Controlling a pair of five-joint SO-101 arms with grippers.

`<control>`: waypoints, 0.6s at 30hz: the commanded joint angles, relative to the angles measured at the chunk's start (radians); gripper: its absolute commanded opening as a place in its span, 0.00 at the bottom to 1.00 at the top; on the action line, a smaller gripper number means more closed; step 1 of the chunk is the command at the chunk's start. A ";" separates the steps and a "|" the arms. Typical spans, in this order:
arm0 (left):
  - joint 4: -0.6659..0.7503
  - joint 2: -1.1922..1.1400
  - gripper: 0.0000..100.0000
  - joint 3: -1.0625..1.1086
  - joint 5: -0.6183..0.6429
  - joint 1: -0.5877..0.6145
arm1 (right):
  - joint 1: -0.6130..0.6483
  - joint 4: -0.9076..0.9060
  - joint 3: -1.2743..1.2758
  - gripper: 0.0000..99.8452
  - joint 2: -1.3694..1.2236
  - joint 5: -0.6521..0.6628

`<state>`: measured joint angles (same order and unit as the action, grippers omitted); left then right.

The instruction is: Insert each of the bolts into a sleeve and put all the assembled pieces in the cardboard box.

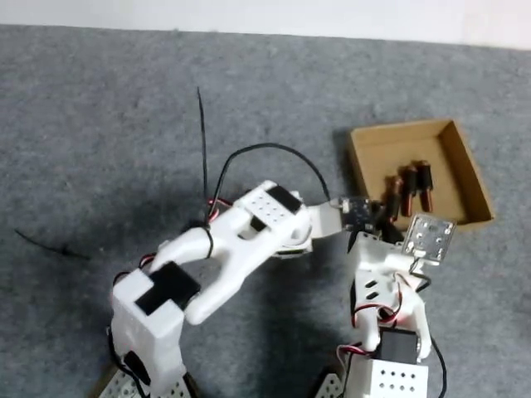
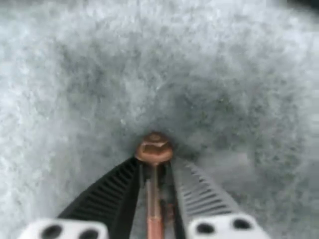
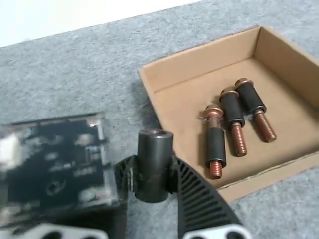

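Observation:
My left gripper (image 2: pixel 154 164) is closing on a copper bolt (image 2: pixel 154 148), whose hex head pokes out past the fingertips toward the grey carpet. My right gripper (image 3: pixel 149 177) is shut on a black sleeve (image 3: pixel 153 154), held upright with its open bore showing. The cardboard box (image 3: pixel 199 64) lies just beyond it and holds three assembled bolt-and-sleeve pieces (image 3: pixel 232 117) side by side. In the high view the left arm (image 1: pixel 249 224) stretches across to meet the right arm (image 1: pixel 386 282) at the box's near left corner (image 1: pixel 357 157).
The left arm's blurred black wrist block (image 3: pixel 55 164) sits close beside the held sleeve. A black cable tie (image 1: pixel 50 245) lies on the carpet at far left. A black cable (image 1: pixel 203 149) arches over the left arm.

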<state>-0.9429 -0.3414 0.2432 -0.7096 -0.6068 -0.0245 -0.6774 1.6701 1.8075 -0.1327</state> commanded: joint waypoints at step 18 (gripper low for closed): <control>-0.083 0.087 0.01 -0.134 0.161 0.104 | -0.010 0.007 0.045 0.00 0.015 0.000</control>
<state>-1.0319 -0.3936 0.1204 -0.6130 -0.5593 -0.0245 -0.6759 1.6701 1.8075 -0.1327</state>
